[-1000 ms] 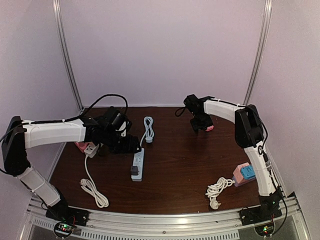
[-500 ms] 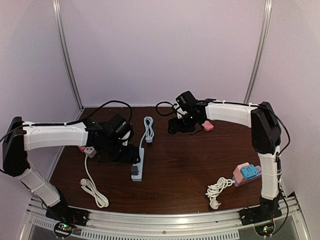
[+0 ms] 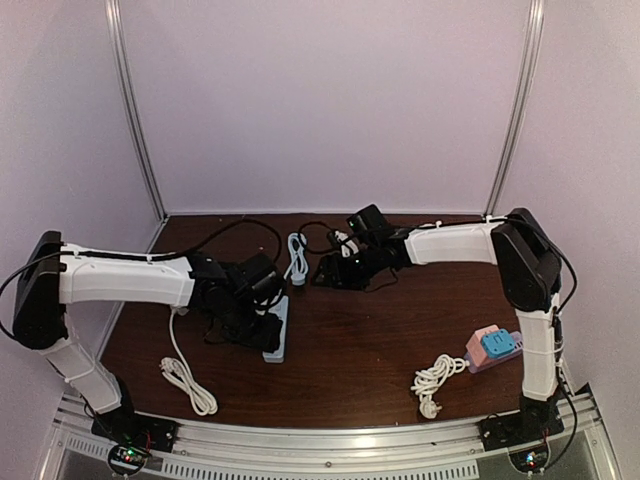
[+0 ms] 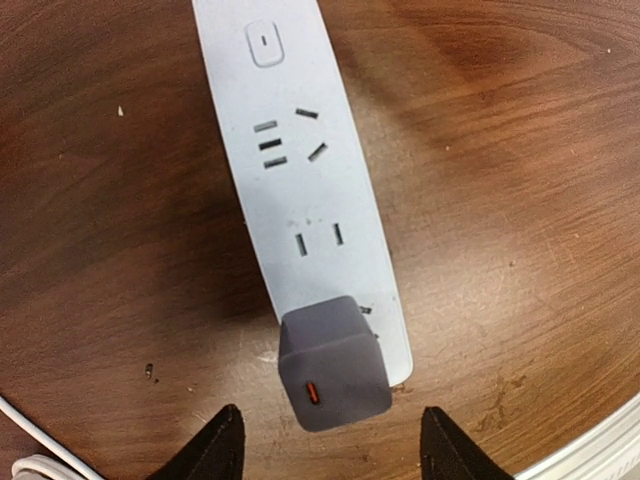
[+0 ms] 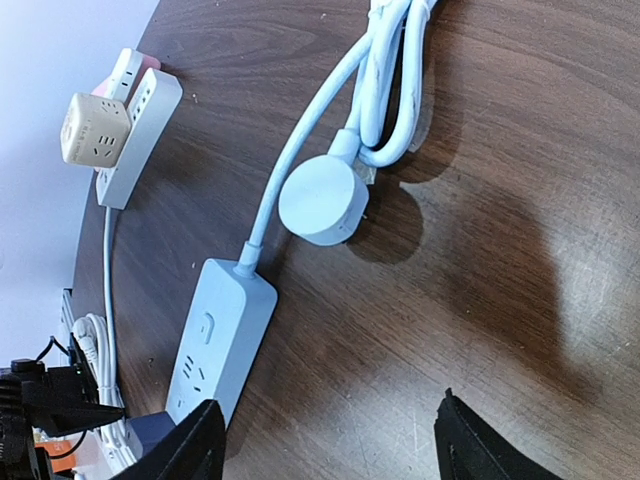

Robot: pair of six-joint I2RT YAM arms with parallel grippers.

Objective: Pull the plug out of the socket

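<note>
Fingers [image 4: 225,445] of the left gripper [image 4: 330,452] stand apart, one on each side of the plug [image 4: 332,375], with a gap to both of its flanks. Nothing is grasped. The plug, a grey block, is seated in the end outlet of the pale power strip [image 4: 300,180], at the end nearest the arm bases. The strip lies flat on the brown table [image 4: 520,150]. This straddling position lines the fingers up with the two flat sides of the plug, the faces best suited to a squeeze.

The right gripper [image 5: 335,450] is spread wide and empty. It is held low over the table near the far end of the same strip, where the cord leaves it. Its camera takes in the switch end, the round cord plug [image 5: 323,200] and the bundled cord [image 5: 395,70]. This placement would suit holding the strip down, since a light strip is likely to lift with the plug.

Step in hand: approach made, grip not yet made. The next move calls for closing on the plug's sides and pulling straight out along the prongs. A tilted pull may bind the prongs or drag the strip.

Not involved: the cube socket [image 5: 95,125] at the left edge and the pink-and-blue socket block [image 3: 492,347] near the right arm.
</note>
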